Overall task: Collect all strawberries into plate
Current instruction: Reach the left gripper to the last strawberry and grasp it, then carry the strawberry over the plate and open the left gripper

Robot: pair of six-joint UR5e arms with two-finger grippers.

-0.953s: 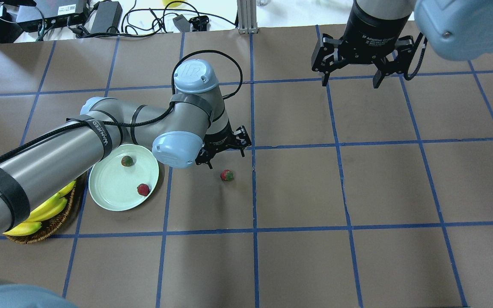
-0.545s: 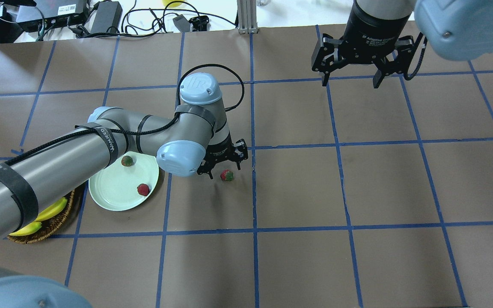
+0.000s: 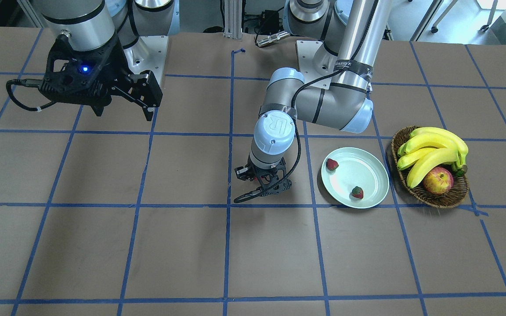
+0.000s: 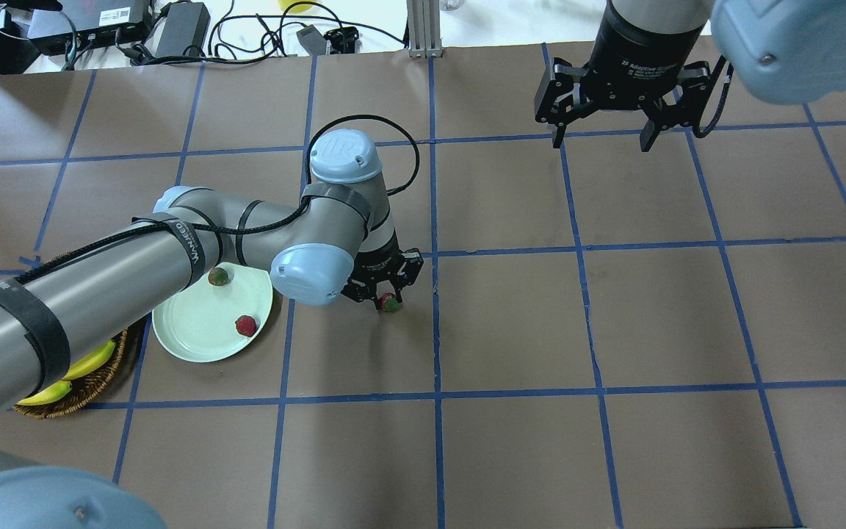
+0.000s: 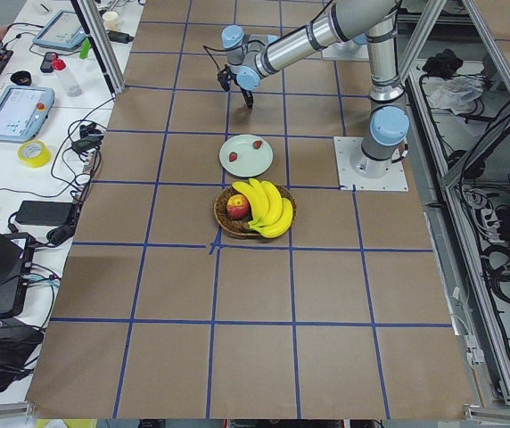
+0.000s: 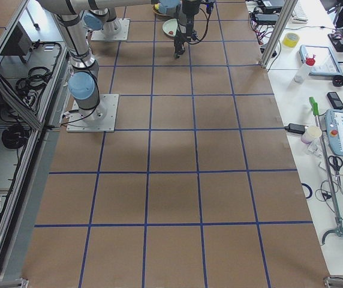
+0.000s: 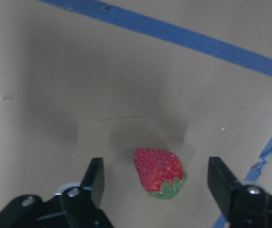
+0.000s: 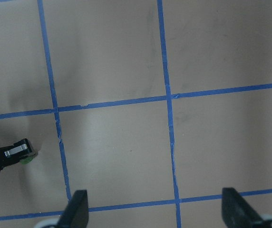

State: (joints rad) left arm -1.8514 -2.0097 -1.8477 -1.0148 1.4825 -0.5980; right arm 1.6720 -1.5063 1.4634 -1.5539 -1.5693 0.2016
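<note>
Two strawberries (image 4: 218,276) (image 4: 246,325) lie on the pale mint plate (image 4: 188,330). They also show in the front view (image 3: 332,164) (image 3: 357,192). The third strawberry (image 4: 391,302) lies on the table right of the plate. My left gripper (image 4: 386,294) is open and low over it. In the left wrist view the strawberry (image 7: 159,171) sits between the two fingers (image 7: 94,178), touching neither. In the front view the gripper (image 3: 264,180) hides it. My right gripper (image 4: 599,139) is open and empty, high over the far right of the table.
A wicker basket (image 3: 431,199) with bananas and an apple (image 3: 437,181) stands beside the plate, on the side away from the left gripper. Cables and electronics (image 4: 173,29) lie along the table's far edge. My left forearm (image 4: 100,294) passes over the plate's rim.
My left gripper has moved down from beside the plate to straddle the third strawberry. The right arm has not moved.
</note>
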